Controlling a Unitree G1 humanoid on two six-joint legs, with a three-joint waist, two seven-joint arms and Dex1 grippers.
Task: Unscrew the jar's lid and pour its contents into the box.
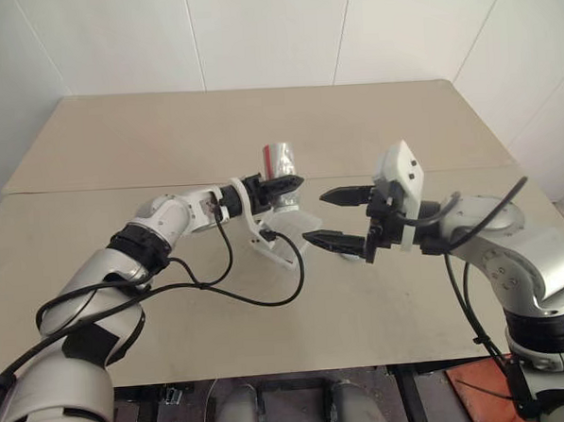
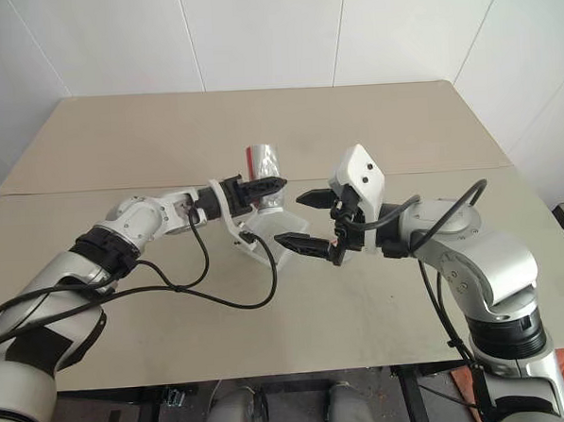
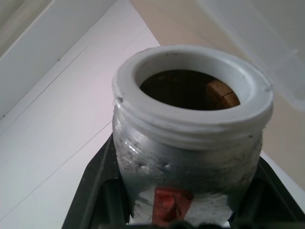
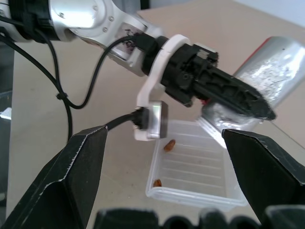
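The left gripper (image 1: 283,185) is clamped on the jar (image 1: 280,160), holding it in the air over the middle of the table (image 1: 164,132); the jar is tipped, with its open, lidless mouth angled down toward the box (image 4: 190,167). The box sits on the table directly beneath the jar, well in from every edge.

The step in hand looks like the pour itself. To do it well the mouth should stay centred over the box — not over its rim — and the tilt should deepen gradually, so the bits slide out instead of bouncing past the shallow wall.

Two small brown bits (image 4: 169,144) already lie on the box's ribbed bottom. In the left wrist view at least one brown piece (image 3: 221,93) sits just inside the jar's white neck, so the jar is not yet empty.

The right gripper (image 1: 332,218) hovers just beside the jar, jaws spread wide and holding nothing.
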